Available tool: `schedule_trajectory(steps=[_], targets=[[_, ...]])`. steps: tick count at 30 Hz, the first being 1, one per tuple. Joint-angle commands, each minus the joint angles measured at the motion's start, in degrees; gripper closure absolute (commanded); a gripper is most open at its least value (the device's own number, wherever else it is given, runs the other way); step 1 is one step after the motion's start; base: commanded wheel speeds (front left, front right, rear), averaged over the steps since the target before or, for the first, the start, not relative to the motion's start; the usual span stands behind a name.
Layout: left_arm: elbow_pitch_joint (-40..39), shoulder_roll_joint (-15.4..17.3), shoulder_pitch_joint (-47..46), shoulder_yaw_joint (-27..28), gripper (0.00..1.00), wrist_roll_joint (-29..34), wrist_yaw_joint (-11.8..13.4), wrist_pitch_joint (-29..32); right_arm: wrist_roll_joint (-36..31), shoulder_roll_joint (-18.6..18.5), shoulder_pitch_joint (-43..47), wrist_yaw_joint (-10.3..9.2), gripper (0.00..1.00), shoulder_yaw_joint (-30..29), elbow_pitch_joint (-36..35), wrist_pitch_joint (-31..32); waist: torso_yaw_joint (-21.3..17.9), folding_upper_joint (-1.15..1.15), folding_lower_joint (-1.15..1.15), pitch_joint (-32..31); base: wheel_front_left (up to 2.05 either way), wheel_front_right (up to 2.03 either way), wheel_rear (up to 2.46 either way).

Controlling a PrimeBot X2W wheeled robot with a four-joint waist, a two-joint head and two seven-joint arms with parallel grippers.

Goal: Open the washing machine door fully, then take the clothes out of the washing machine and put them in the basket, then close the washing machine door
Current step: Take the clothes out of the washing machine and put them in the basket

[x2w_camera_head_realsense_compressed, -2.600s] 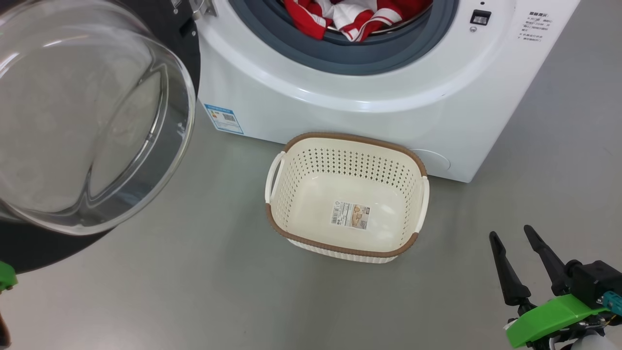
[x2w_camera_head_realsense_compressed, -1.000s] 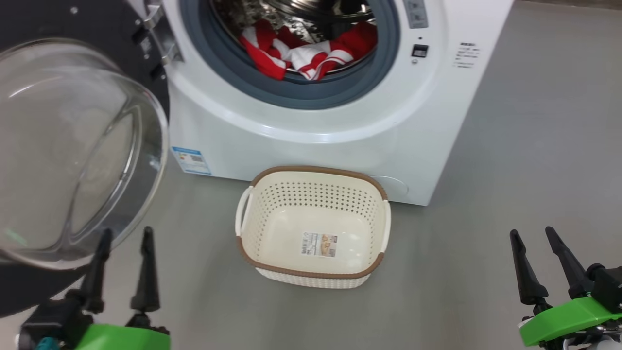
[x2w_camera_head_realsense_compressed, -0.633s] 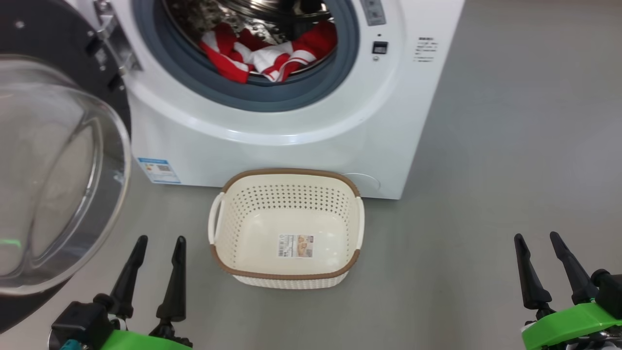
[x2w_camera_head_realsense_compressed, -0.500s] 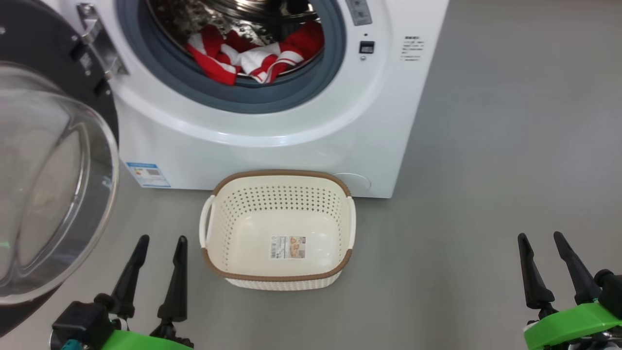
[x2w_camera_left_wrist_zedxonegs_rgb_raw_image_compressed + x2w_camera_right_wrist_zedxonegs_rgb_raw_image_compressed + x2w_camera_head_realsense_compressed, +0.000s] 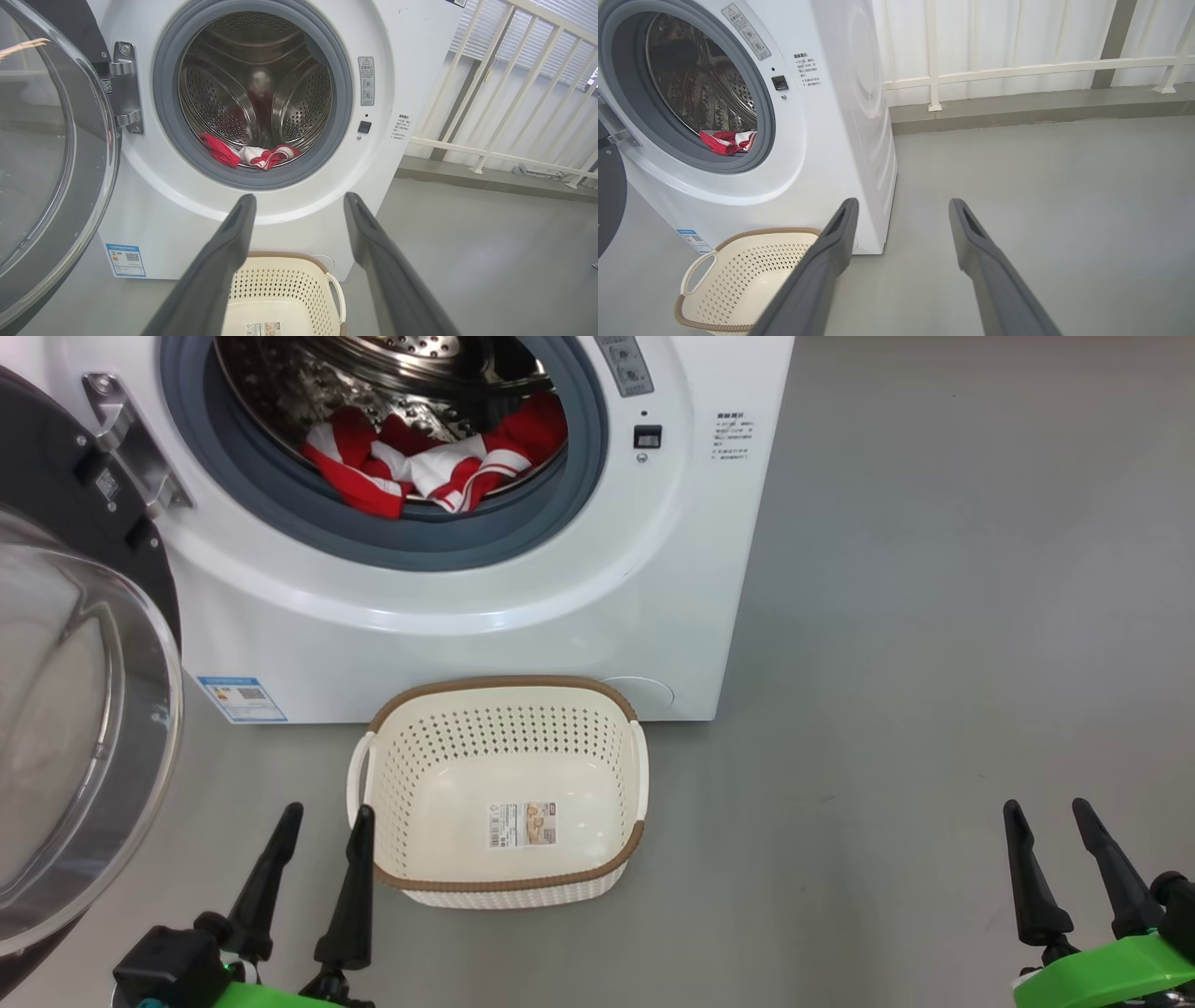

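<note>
The white washing machine [image 5: 467, 616] stands open, its round glass door [image 5: 75, 737] swung out to the left. Red and white clothes [image 5: 420, 467] lie at the front of the steel drum, also seen as clothes [image 5: 247, 156] and clothes [image 5: 727, 140]. The cream basket [image 5: 499, 887] sits on the floor against the machine's front, with nothing in it but a sticker. My left gripper [image 5: 327, 814] is open, low, just left of the basket's near corner. Far to the right, my right gripper [image 5: 1046, 807] is open over bare floor.
Grey floor [image 5: 934, 663] stretches to the right of the machine. A white railing [image 5: 1017, 70] and wall run behind it. The open door's black rim [image 5: 56, 476] juts out at the left, close to my left arm.
The head camera has swung right and tilted up: machine, basket and door have slid left and more of the drum shows. My left gripper has come into view at the lower left.
</note>
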Motion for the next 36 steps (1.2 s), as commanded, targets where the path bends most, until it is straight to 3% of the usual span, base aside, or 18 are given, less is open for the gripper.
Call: schedule_trajectory(steps=[1, 18, 36], targets=[[-1.6, 1.2, -0.6, 1.6, 0.0, -0.1, -0.3, -0.3, -0.2, -0.9, -0.2, 0.37, 0.0, 0.8, -1.5, -0.4, 0.0, 0.0, 0.0, 0.1, 0.0, 0.0, 0.0], [-1.8, 1.9, -1.4, 2.0, 0.0, -1.9, -0.3, -0.3, -0.5, -0.5, -1.2, 0.37, 0.0, 1.1, -1.9, -0.4, 0.4, 0.0, 0.0, 0.8, 0.05, -0.11, 0.06], [-2.5, 2.5, -2.4, 1.5, 0.0, -1.9, -0.3, -0.3, -0.4, -0.2, -2.1, 0.37, 0.0, 1.6, -2.0, -0.4, 0.4, 0.0, 0.0, 2.1, 1.33, -1.43, 0.09]])
